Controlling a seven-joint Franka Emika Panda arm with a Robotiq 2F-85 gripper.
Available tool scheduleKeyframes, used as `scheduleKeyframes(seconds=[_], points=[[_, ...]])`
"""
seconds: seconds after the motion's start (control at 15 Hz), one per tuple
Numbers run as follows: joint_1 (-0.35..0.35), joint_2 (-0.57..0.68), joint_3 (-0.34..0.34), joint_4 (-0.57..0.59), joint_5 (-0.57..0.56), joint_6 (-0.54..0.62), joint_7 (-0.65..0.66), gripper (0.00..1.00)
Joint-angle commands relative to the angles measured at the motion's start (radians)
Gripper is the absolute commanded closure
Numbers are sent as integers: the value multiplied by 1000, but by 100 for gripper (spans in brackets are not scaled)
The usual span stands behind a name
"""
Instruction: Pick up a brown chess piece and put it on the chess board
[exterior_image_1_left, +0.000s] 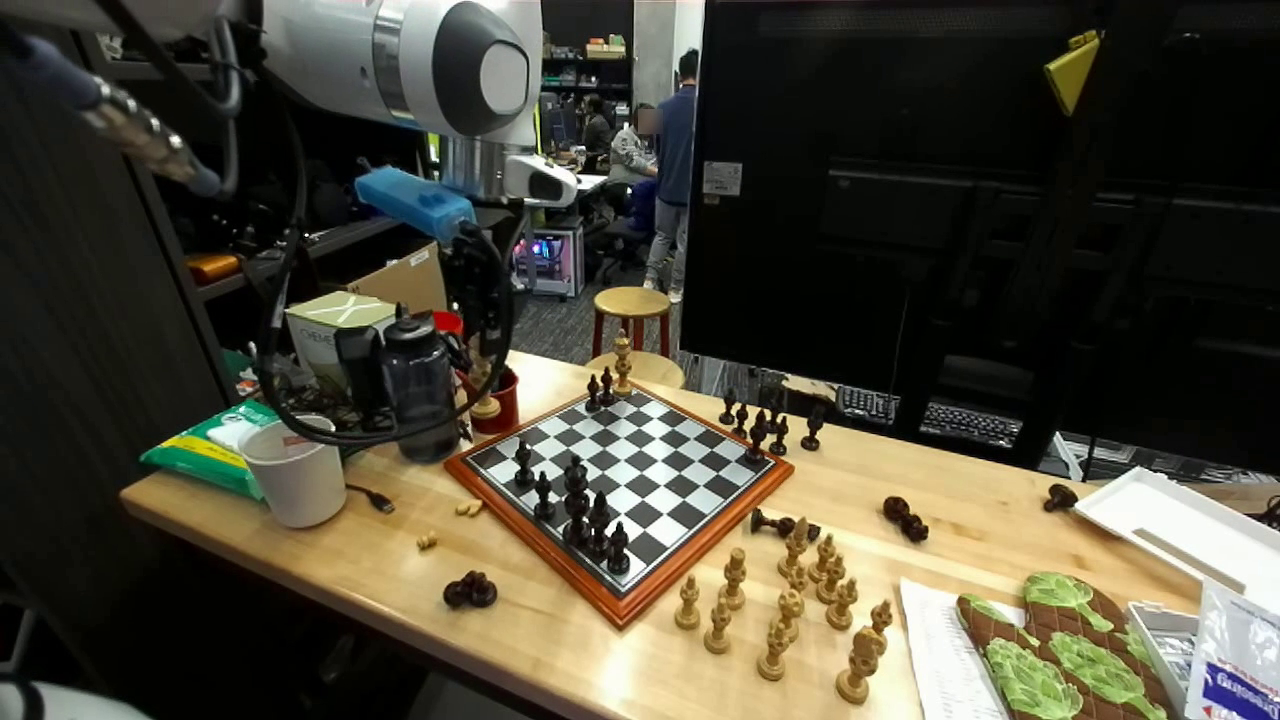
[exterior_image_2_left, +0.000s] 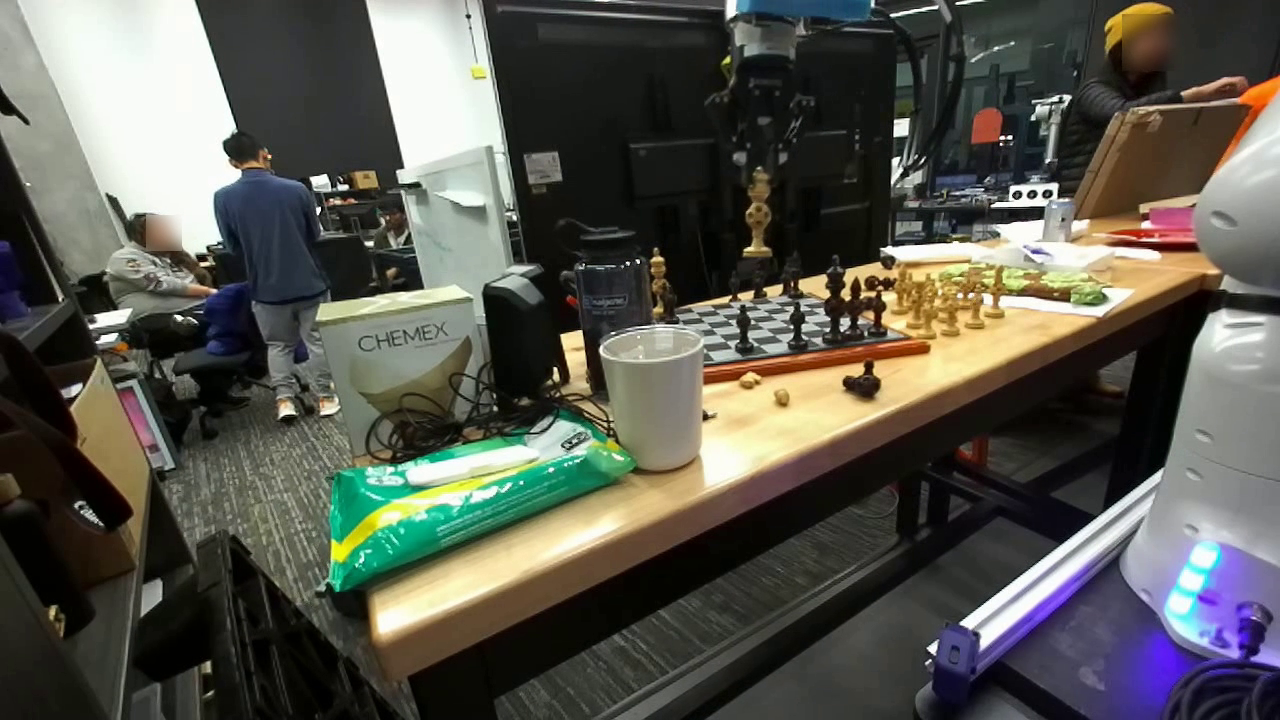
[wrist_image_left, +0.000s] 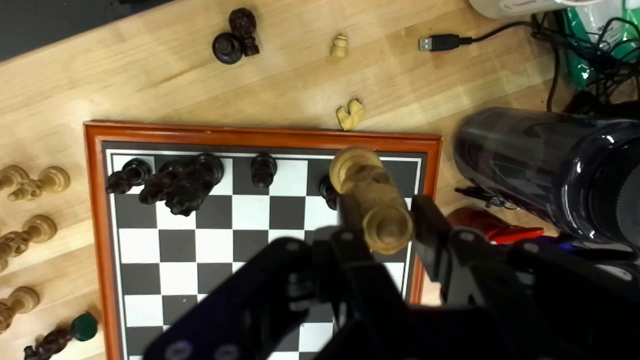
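Your fingers (wrist_image_left: 432, 232) are clenched on a tall light-brown chess piece (exterior_image_2_left: 758, 215), which I take to be the brown one your task asks for. Judging by how it hangs, you are in the carrying step: grasp and lift look done, placing does not. In an exterior view its base hangs in the air, higher than the chess board (exterior_image_1_left: 645, 470). From the wrist it lines up with the corner of the board beside the dark bottle (exterior_image_1_left: 415, 390), the left corner in an exterior view; whether it is truly over the checks is hard to tell.

Your next move calls for centring the base over a free square, lowering straight until it sits flat, then letting go. Watch the black pawn (wrist_image_left: 327, 192) partly hidden behind the piece in the wrist view; a careless descent there could knock it over.

As for the hold, you have one finger on either side of the piece's upper part, head up, nearly upright, its base jutting below the fingertips.
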Motion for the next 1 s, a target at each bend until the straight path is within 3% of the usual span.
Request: scheduleKeyframes(seconds=[0.0,0.47,0.93], points=[[10,-7,-4,-33,-27,51,22,92],[11,-3,-7,-99,-27,130,26,92],[13,9,-4,-107,-34,137,34,92]])
